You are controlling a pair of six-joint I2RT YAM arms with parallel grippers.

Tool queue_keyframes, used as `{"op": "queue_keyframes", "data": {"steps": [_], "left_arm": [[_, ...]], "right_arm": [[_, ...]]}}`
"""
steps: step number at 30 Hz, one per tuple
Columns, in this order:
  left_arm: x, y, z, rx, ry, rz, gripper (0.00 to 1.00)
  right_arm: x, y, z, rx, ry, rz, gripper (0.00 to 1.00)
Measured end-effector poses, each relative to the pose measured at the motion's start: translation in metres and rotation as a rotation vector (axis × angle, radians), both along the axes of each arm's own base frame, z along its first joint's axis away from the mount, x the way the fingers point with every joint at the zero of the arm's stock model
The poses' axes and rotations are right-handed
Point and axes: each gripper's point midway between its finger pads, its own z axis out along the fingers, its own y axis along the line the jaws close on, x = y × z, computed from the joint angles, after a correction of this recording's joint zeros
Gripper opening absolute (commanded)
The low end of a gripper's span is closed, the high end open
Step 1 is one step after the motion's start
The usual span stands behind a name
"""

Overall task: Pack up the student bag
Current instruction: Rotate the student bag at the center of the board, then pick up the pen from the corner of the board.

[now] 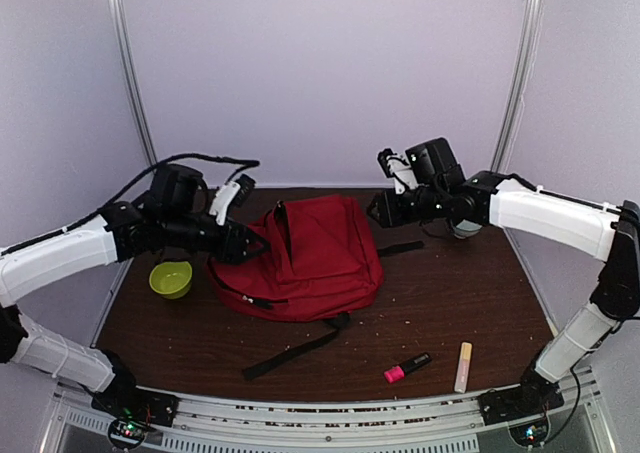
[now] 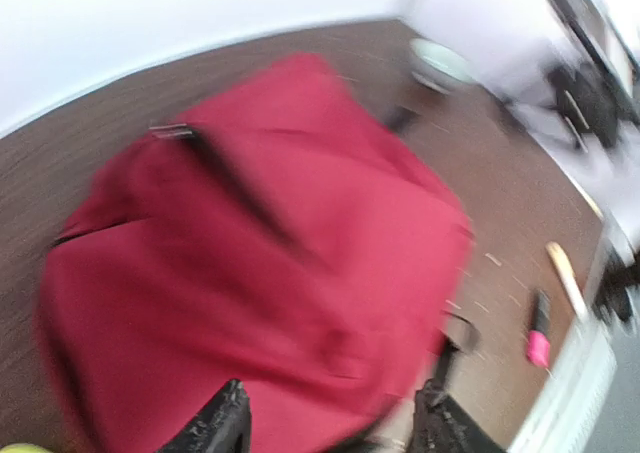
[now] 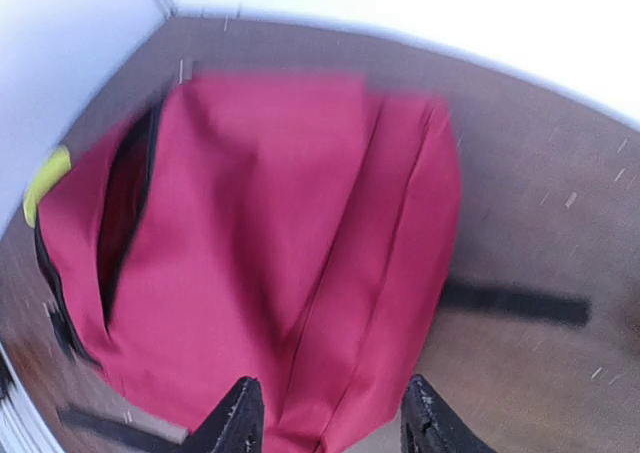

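Bag: the student bag (image 1: 310, 258) was laid slumped on the table (image 1: 460, 293), red side up, directly between the two grippers.
Left gripper: the left gripper (image 1: 248, 243) was held low at the bag's left edge. Its fingers (image 2: 215, 428) were spread apart and nothing was clamped between them. Whether the fabric was brushed by them could not be told, since the wrist view was blurred.
Right gripper: the right gripper (image 1: 380, 209) was poised just above the bag's far right corner. Its jaws were parted, and red fabric was seen beneath the gap, ungripped.
Zip opening: a dark zip opening (image 3: 120, 213) was seen gaping along the side of the bag turned toward the left gripper, on the side away from the right gripper.
Straps: a long strap (image 1: 295, 353) was trailed from the bag's near edge, back toward the arm bases. A short strap (image 1: 400, 247) was stretched out on the table just below the right gripper.
Bowl: a green bowl (image 1: 171, 278) was set near the left gripper, on its outer side, apart from the bag.
Pens: a pink highlighter (image 1: 406, 367) and a pale marker (image 1: 464, 366) were laid near each other, well apart from the right gripper, back toward its base.
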Motion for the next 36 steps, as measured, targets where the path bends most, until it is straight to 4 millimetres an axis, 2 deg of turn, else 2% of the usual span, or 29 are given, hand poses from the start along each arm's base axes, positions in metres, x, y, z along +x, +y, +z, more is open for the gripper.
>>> {"op": "queue_keyframes", "data": {"steps": [2, 3, 4, 6, 8, 11, 13, 15, 18, 20, 23, 26, 28, 30, 33, 36], "left_arm": [[0.044, 0.046, -0.001, 0.029, 0.001, 0.179, 0.79], [0.057, 0.062, -0.006, 0.05, 0.007, 0.237, 0.83], [0.072, 0.082, -0.016, 0.079, 0.031, 0.308, 0.83], [0.09, 0.104, -0.04, 0.14, 0.079, 0.381, 0.83], [0.099, 0.113, -0.074, 0.209, 0.149, 0.408, 0.76], [0.099, 0.114, -0.123, 0.288, 0.253, 0.393, 0.53], [0.091, 0.112, -0.147, 0.313, 0.304, 0.373, 0.42], [0.079, 0.112, -0.16, 0.326, 0.325, 0.363, 0.3], [0.056, 0.104, -0.159, 0.32, 0.286, 0.325, 0.15], [0.037, 0.091, -0.152, 0.301, 0.253, 0.282, 0.1], [0.013, 0.078, -0.149, 0.279, 0.222, 0.246, 0.02], [-0.007, 0.084, -0.152, 0.245, 0.205, 0.277, 0.0], [-0.015, 0.094, -0.152, 0.221, 0.198, 0.32, 0.0], [-0.02, 0.101, -0.15, 0.197, 0.193, 0.356, 0.0], [-0.025, 0.103, -0.141, 0.151, 0.174, 0.392, 0.0], [-0.034, 0.099, -0.13, 0.104, 0.144, 0.399, 0.0]], "right_arm": [[-0.022, 0.007, -0.036, -0.036, 0.072, 0.036, 0.48], [-0.03, 0.008, -0.053, -0.056, 0.107, 0.044, 0.48], [-0.041, 0.009, -0.076, -0.085, 0.156, 0.057, 0.48], [-0.054, 0.007, -0.106, -0.132, 0.223, 0.063, 0.48], [-0.058, 0.003, -0.126, -0.165, 0.266, 0.051, 0.49], [-0.057, -0.002, -0.141, -0.19, 0.294, 0.033, 0.49], [-0.054, -0.005, -0.145, -0.196, 0.301, 0.024, 0.49], [-0.05, -0.01, -0.146, -0.194, 0.304, 0.008, 0.49], [-0.036, -0.026, -0.145, -0.189, 0.307, -0.038, 0.49], [-0.033, -0.035, -0.144, -0.198, 0.309, -0.056, 0.49], [-0.039, -0.047, -0.132, -0.211, 0.297, -0.063, 0.51], [-0.07, -0.057, -0.116, -0.215, 0.276, -0.018, 0.54], [-0.101, -0.059, -0.115, -0.227, 0.283, 0.05, 0.55], [-0.134, -0.058, -0.127, -0.258, 0.325, 0.128, 0.54], [-0.177, -0.06, -0.158, -0.32, 0.422, 0.191, 0.55], [-0.209, -0.069, -0.181, -0.373, 0.478, 0.207, 0.57]]}}
